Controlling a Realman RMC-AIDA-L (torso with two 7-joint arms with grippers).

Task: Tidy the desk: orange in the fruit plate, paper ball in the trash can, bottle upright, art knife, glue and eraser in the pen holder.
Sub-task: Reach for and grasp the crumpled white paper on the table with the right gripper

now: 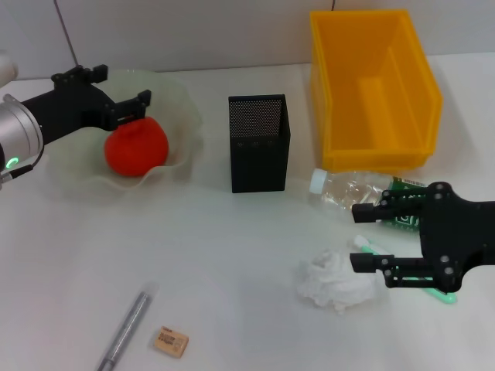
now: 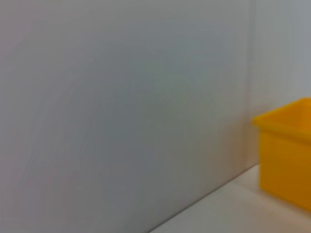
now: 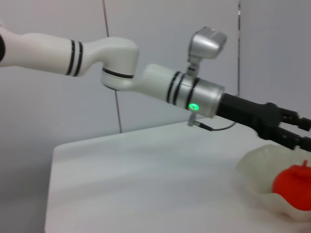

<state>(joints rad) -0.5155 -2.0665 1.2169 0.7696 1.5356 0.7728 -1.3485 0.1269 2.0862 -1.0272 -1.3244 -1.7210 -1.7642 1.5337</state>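
Observation:
The orange (image 1: 137,147) lies in the pale-green fruit plate (image 1: 182,100); both also show in the right wrist view, orange (image 3: 291,187) and plate (image 3: 257,167). My left gripper (image 1: 124,87) hovers open just above and behind the orange, apart from it. The bottle (image 1: 344,189) lies on its side in front of the yellow trash can (image 1: 371,85). My right gripper (image 1: 363,236) is open over the bottle's label end, beside the paper ball (image 1: 332,282). A green-and-white glue stick (image 1: 363,244) lies partly under it. The silver art knife (image 1: 124,328) and eraser (image 1: 170,341) lie at the front left. The black mesh pen holder (image 1: 259,143) stands mid-table.
A grey wall runs close behind the table. The left wrist view shows only that wall and a corner of the trash can (image 2: 286,150). The left arm (image 3: 146,80) reaches across the table's far left side.

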